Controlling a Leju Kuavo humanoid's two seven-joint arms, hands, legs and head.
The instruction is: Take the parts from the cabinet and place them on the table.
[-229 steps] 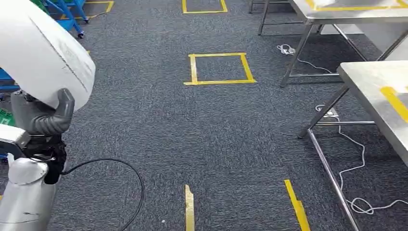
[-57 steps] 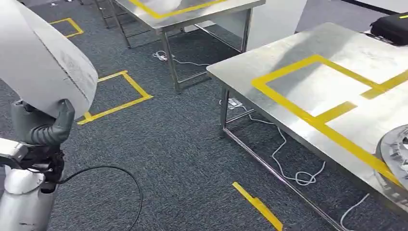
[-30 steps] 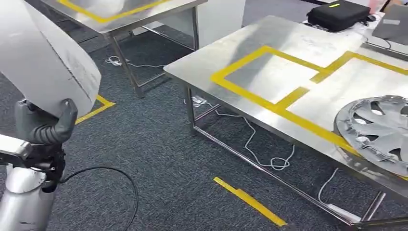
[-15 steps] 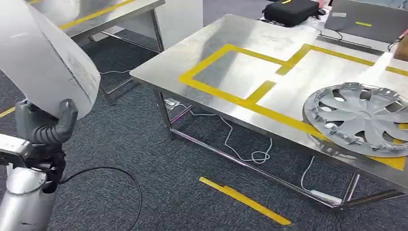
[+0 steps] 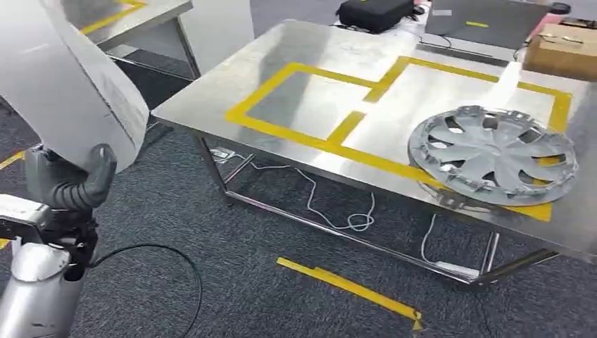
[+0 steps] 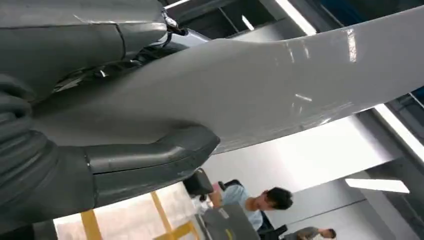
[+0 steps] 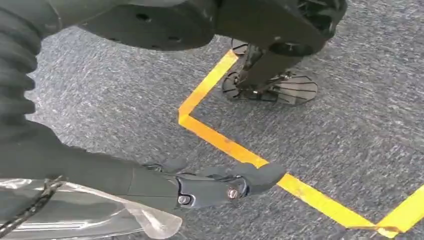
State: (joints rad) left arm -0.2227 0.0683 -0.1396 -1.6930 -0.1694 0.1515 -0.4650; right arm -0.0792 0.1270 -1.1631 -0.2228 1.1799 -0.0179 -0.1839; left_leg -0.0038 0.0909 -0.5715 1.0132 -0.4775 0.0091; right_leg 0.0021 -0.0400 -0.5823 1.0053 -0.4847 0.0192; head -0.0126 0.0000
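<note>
Ahead sits the bench (image 5: pixel 211 98), wheel cover (image 5: pixel 493 153) already on it. Your left robot hand (image 5: pixel 67 184) grips the white panel (image 5: pixel 63 77); the right robot hand (image 7: pixel 200 185) hangs with fingers extended, empty. Approach squarely and lower the panel flat inside the taped frame (image 5: pixel 310 105), apart from the cover.

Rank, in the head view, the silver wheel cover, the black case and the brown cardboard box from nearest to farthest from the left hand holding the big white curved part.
1. Silver wheel cover: on the steel table's near right, nearest the left hand gripping the white curved part.
2. Black case: far edge, middle.
3. Brown cardboard box: far right corner, farthest.
</note>
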